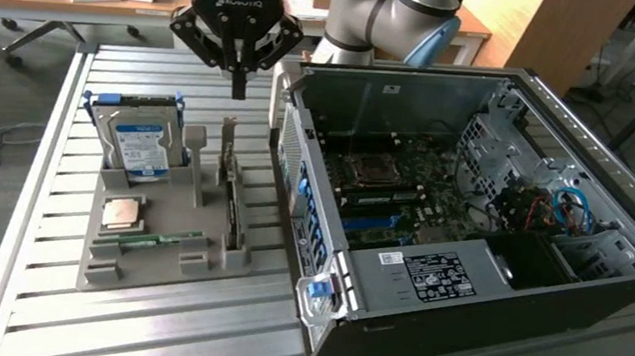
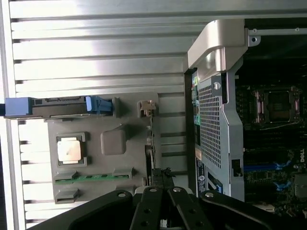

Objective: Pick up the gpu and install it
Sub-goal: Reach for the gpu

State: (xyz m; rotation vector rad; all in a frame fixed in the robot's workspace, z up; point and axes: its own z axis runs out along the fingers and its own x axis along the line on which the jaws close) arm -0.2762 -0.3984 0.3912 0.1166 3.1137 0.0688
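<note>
The gpu (image 1: 227, 180) stands on its long edge in a slot of the grey holder (image 1: 152, 263), its silver bracket at the far end. In the wrist view the gpu (image 2: 149, 141) is a thin edge-on line, with the bracket near the holder's corner. My gripper (image 1: 238, 90) hangs above the card's middle. Its fingers are pressed together, they hold nothing, and they do not touch the card. In the wrist view the gripper (image 2: 161, 176) sits right over the card's line.
The open computer case (image 1: 599, 161) lies at the exterior view's right, with its motherboard (image 1: 392, 190) exposed. The holder also carries a silver hard drive (image 1: 140, 142), a processor chip (image 1: 124, 212) and a green memory stick (image 1: 160, 238). All rest on a slatted metal table (image 1: 164, 321).
</note>
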